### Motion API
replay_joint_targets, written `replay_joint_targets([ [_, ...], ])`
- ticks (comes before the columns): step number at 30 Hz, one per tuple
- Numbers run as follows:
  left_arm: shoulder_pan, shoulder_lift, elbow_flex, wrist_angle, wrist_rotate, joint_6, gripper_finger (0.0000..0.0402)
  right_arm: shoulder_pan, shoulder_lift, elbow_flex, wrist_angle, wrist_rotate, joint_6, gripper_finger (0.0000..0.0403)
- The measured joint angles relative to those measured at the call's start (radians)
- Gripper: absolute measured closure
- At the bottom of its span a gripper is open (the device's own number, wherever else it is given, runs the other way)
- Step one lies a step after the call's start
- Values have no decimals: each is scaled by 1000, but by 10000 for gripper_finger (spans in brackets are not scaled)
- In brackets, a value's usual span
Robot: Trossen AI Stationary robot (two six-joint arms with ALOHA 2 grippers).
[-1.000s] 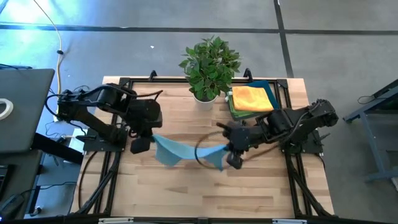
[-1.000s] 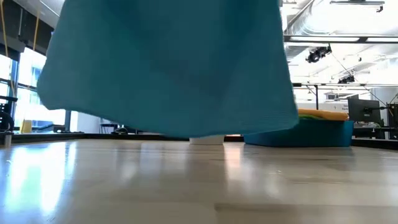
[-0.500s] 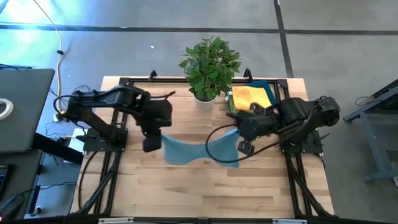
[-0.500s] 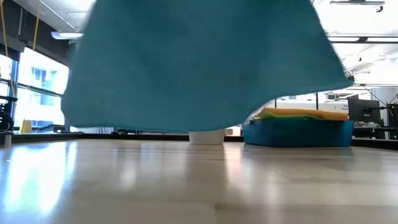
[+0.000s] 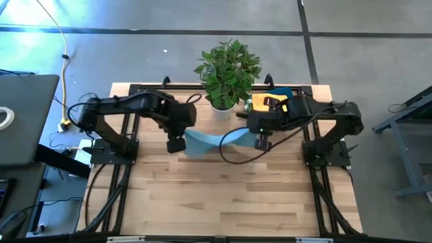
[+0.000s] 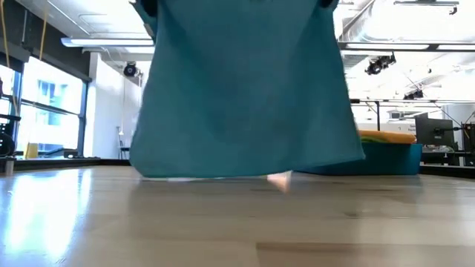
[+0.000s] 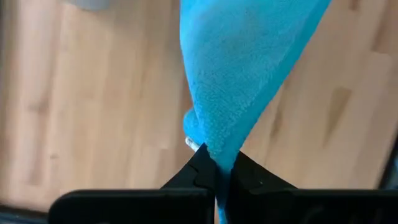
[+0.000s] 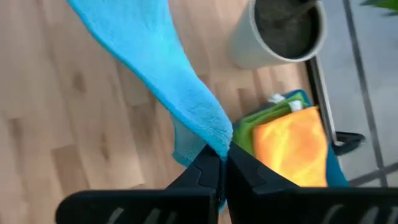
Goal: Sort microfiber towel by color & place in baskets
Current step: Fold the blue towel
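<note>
A blue microfiber towel point(image 5: 214, 142) is held stretched between two robot arms above the wooden table point(image 5: 223, 196), its long axis running left to right across the width of the tabletop. Seen at table height, the cloth point(image 6: 241, 89) hangs like a curtain, its lower hem just clear of or brushing the boards; which cannot be told. The near half of the table is left bare. The left gripper point(image 5: 176, 144) is clamped on the towel's left corner, its fingers point(image 7: 202, 171) pinched together on the fabric. The right gripper point(image 5: 262, 142) is likewise closed tight on the opposite corner, close beside the teal basket point(image 5: 295, 96). Both arms are reached inward toward the table's middle. Farther back, yellow and green towels point(image 8: 292, 140) are seen stacked in the basket, beside a potted plant point(image 5: 228, 71) at the far edge.
</note>
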Motion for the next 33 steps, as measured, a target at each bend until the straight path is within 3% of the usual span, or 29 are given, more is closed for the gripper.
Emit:
replay_joint_targets([
  [8,41,83,-1,1,27,119,401,-63,4,-14,8,6,-64,403],
  [14,38,152,-1,1,-89,169,401,-81,4,-14,20,23,-89,403],
  [19,38,145,-1,1,-94,198,401,-90,4,-18,9,26,-89,403],
  [25,38,63,-1,0,-94,161,401,-89,-59,-211,110,35,-38,403],
  [29,37,53,0,1,-70,131,401,-77,-111,-378,264,22,-9,403],
  [33,37,50,-25,4,-39,115,401,-59,-142,-460,356,-15,13,403],
])
